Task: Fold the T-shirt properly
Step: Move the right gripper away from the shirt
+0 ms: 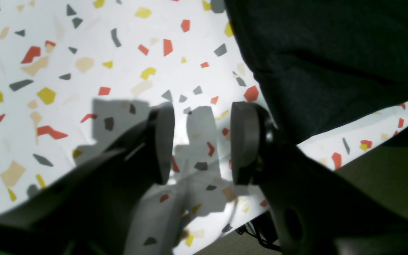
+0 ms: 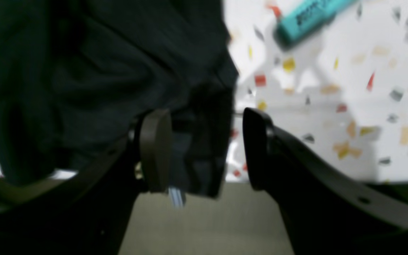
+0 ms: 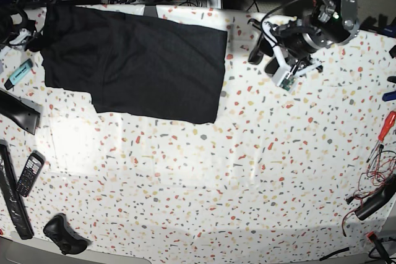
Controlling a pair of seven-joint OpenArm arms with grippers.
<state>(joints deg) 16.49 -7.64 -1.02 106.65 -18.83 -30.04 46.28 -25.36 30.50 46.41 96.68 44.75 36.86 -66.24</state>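
Base view shows the T-shirt (image 3: 133, 66) lying at ten o'clock on the surface (image 3: 235, 177), folded to a rough rectangle, likely needing more folds. Both the left claw (image 1: 202, 141) and the right claw (image 2: 207, 148) stand apart, gripping nothing.

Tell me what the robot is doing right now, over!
Left gripper open over bare table, holding nothing. Right gripper open, T-shirt edge well below its fingers. T-shirt flat, partly folded. Teal marker close beside it.

Left pincer (image 1: 202, 143) jaws apart, empty, right pincer (image 2: 207, 148) jaws spread wide
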